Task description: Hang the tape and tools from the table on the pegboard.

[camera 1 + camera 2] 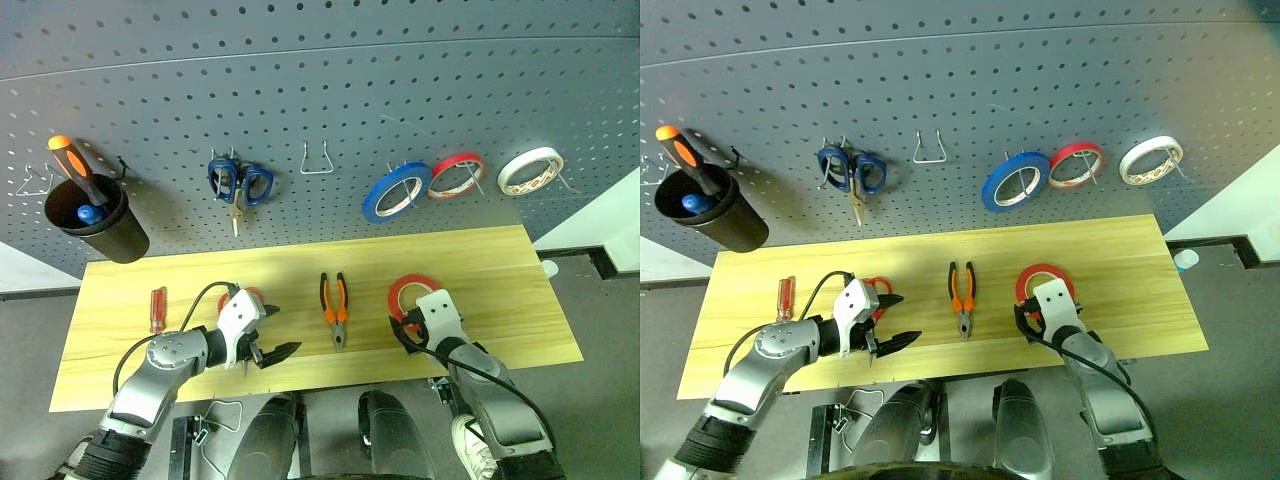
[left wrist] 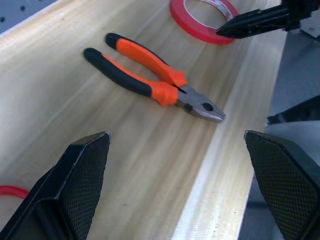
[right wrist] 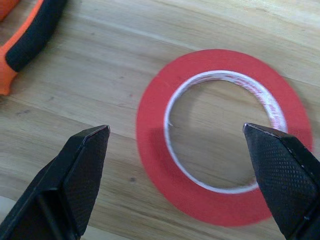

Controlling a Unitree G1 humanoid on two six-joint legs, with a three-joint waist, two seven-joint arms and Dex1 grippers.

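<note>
Red tape roll (image 3: 222, 135) lies flat on the table (image 1: 500, 255), right of centre, hollow core facing up. Judged light, rigid as a ring, with smooth and probably slick faces; not fragile. Best hold looks to be across the band: one finger down through the core, the other outside the rim, pinching the near wall so the open centre stays free for a hook on the pegboard (image 1: 320, 90). Right gripper (image 1: 412, 333) hangs just at the near edge of the roll, jaws spread wide and empty; in the right wrist view the two fingers straddle the roll's near arc, the roll lying ahead and between them, not yet touched as far as can be told. Left gripper (image 1: 275, 335) is likewise wide apart and empty, hovering above the red-handled scissors (image 1: 252, 296), with the pliers (image 2: 150, 80) lying ahead of its fingers, apart from them. Small red screwdriver (image 1: 157, 309) lies near the table's left end.
</note>
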